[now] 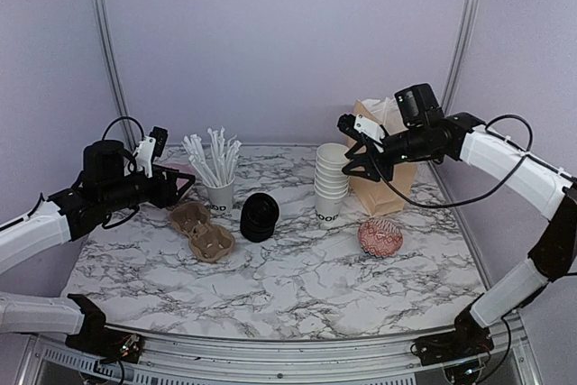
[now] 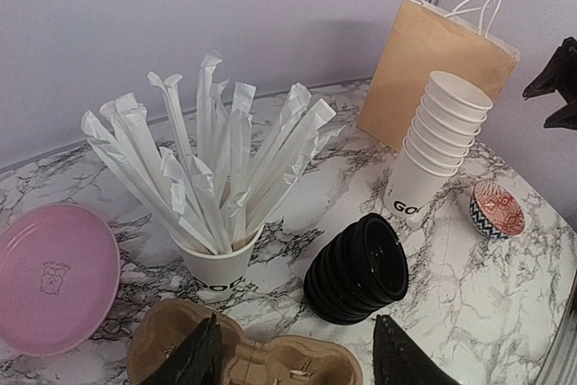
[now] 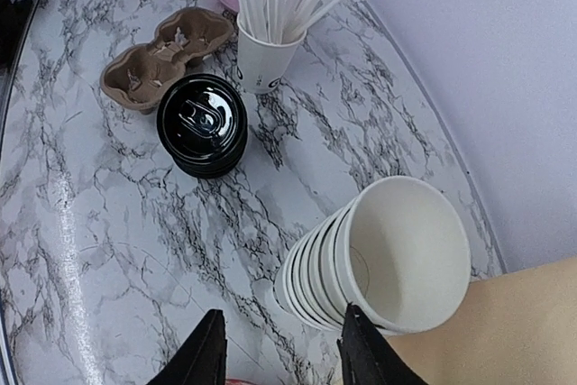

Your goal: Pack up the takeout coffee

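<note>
Takeout coffee, lidded, shows in no view. Left end effector hangs half-open and empty above the carrier; right end effector, likewise, beside the cup stack. Only the left wrist view shows the pink plate plainly.

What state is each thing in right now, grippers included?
Stack of lidless white paper cups: upright, nested.
Stack of black plastic lids: tipped on its side.
White paper cup of wrapped straws: upright, full.
Brown pulp cup carrier: flat, empty.
Brown paper bag: standing.
Pink round plate: empty.
Small red patterned bowl: upright, empty.
Left gripper: open, empty.
Right gripper: open, empty.
</note>
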Available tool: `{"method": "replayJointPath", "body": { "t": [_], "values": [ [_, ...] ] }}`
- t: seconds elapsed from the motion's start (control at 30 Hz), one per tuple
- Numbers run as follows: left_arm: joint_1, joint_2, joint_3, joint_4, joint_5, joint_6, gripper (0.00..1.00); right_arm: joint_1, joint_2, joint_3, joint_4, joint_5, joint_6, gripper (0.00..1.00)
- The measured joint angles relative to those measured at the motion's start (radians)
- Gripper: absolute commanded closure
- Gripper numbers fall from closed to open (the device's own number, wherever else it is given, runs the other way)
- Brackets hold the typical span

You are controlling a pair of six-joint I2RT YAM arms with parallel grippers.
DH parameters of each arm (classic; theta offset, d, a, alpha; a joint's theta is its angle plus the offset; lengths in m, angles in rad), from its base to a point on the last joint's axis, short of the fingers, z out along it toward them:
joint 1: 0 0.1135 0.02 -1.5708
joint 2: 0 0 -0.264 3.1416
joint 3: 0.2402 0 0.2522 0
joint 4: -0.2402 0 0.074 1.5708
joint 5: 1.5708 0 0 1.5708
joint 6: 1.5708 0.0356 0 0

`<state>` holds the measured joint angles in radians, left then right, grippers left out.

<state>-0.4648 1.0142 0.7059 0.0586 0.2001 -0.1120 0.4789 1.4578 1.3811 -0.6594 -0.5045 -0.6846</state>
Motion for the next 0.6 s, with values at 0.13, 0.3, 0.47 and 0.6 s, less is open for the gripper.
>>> {"method": "replayJointPath", "body": {
  "t": [0.13, 0.3, 0.47, 0.6],
  "values": [
    [0.0, 0.002, 0.0, 0.0, 0.0, 0.002, 0.42, 0.023, 0.111, 0.106, -0.008, 0.05, 0.015, 0.61],
    [0.0, 0.002, 0.0, -0.001, 0.002, 0.0, 0.42, 0.032, 0.229, 0.224, -0.056, 0.09, 0.027, 0.66],
    [0.0, 0.002, 0.0, -0.001, 0.002, 0.0, 0.42, 0.033, 0.301, 0.277, -0.102, 0.119, 0.035, 0.76],
    [0.0, 0.002, 0.0, -0.001, 0.002, 0.0, 0.42, 0.033, 0.319, 0.288, -0.125, 0.13, 0.037, 0.88]
  ]
}}
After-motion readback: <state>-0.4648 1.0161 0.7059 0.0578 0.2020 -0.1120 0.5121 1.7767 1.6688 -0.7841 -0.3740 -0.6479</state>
